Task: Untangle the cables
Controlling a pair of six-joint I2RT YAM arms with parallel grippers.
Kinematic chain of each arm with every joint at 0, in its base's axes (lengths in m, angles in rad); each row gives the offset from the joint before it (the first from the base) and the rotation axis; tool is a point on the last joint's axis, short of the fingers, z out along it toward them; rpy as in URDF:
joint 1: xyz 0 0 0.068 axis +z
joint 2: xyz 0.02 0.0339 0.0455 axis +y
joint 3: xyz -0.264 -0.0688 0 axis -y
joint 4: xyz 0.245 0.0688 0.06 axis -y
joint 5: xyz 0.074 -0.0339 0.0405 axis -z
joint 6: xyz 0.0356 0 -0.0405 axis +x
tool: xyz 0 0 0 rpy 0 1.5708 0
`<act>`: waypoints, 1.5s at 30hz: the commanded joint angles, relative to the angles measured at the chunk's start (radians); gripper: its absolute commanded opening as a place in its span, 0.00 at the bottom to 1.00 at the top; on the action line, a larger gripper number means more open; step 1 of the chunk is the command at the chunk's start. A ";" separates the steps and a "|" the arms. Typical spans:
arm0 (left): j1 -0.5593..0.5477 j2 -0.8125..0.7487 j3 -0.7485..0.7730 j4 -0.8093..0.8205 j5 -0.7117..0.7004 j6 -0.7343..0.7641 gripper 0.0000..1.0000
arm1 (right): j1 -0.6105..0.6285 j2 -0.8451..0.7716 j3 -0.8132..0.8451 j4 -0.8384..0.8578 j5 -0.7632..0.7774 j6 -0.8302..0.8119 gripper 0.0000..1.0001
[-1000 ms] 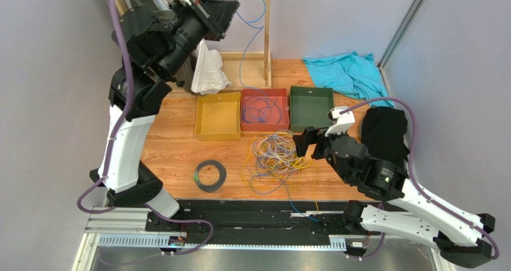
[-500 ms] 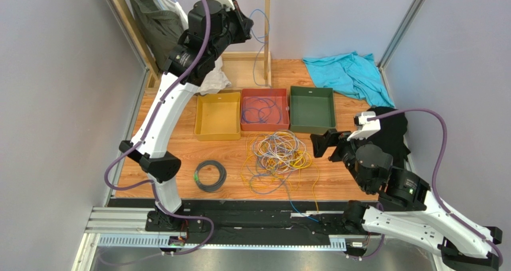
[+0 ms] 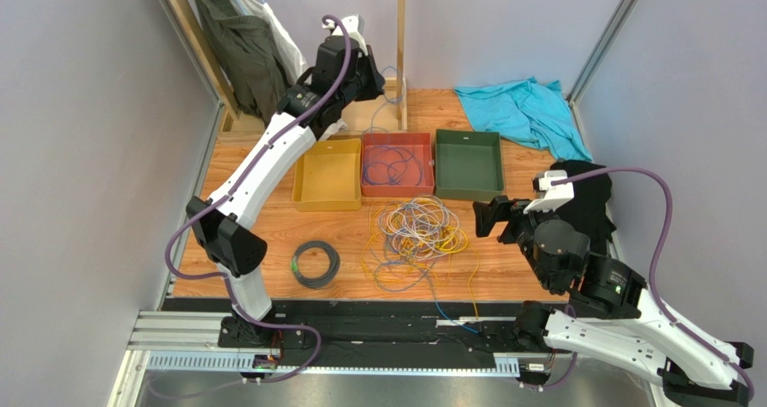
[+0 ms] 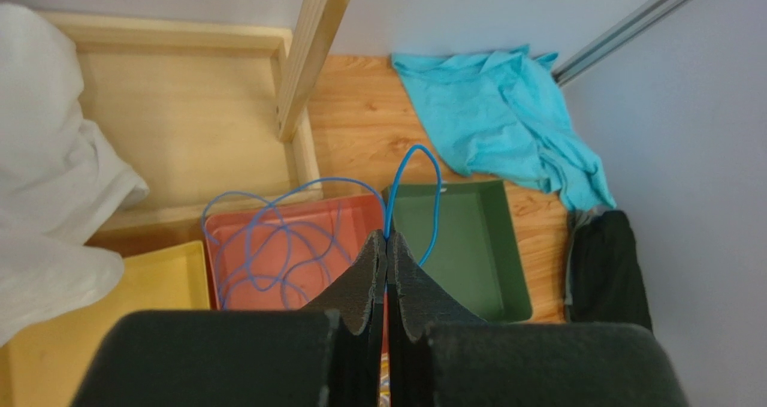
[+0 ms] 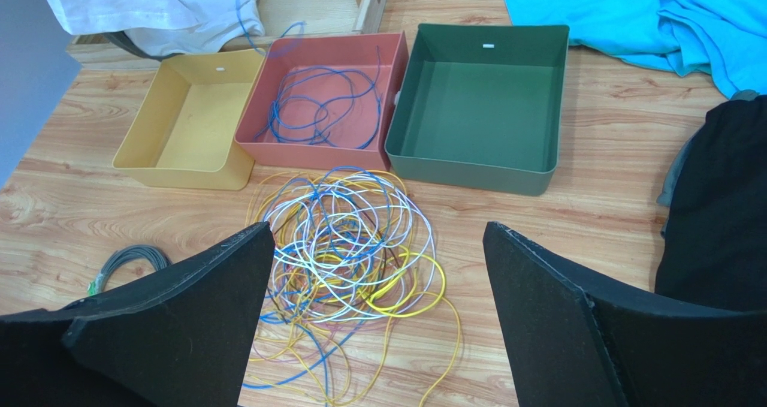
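The cables (image 5: 347, 245) lie in a loose heap of yellow, white and blue loops on the tabletop (image 5: 585, 200), just in front of the red tray (image 5: 270, 151), where several blue strands already rest. The left tool (image 4: 387, 238) is pinched closed on one blue cable (image 4: 416, 148) high over that tray. The right tool (image 5: 378, 232) hangs near the heap with its jaws spread wide and nothing in them.

These wires look light, limp and springy, likely to drag their neighbours along and to slip from a shallow pinch. An outer yellow loop at the heap's edge seems the safest hold. Free ends and crossings inside the heap are hard to make out, and the left tool's own body hides where its strand runs below.
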 commanded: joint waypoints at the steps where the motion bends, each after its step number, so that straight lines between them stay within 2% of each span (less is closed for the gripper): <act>1: -0.001 -0.119 -0.043 0.092 -0.005 -0.009 0.00 | 0.003 -0.002 -0.011 0.012 0.024 -0.014 0.92; 4: 0.000 -0.138 -0.024 0.092 -0.014 0.001 0.00 | 0.003 0.001 -0.013 0.020 0.017 -0.011 0.92; 13: -0.001 -0.125 0.167 0.052 -0.002 0.005 0.00 | 0.004 0.009 0.003 0.026 0.013 -0.011 0.92; 24: -0.001 -0.118 0.153 0.047 0.001 0.002 0.00 | 0.001 0.003 0.004 0.012 0.013 0.004 0.92; 41: -0.001 -0.107 -0.206 0.199 -0.002 -0.012 0.00 | 0.004 0.021 -0.030 -0.003 0.013 0.012 0.92; 45: -0.001 -0.092 -0.331 0.205 0.030 -0.028 0.00 | 0.004 0.027 -0.033 0.000 0.008 0.012 0.92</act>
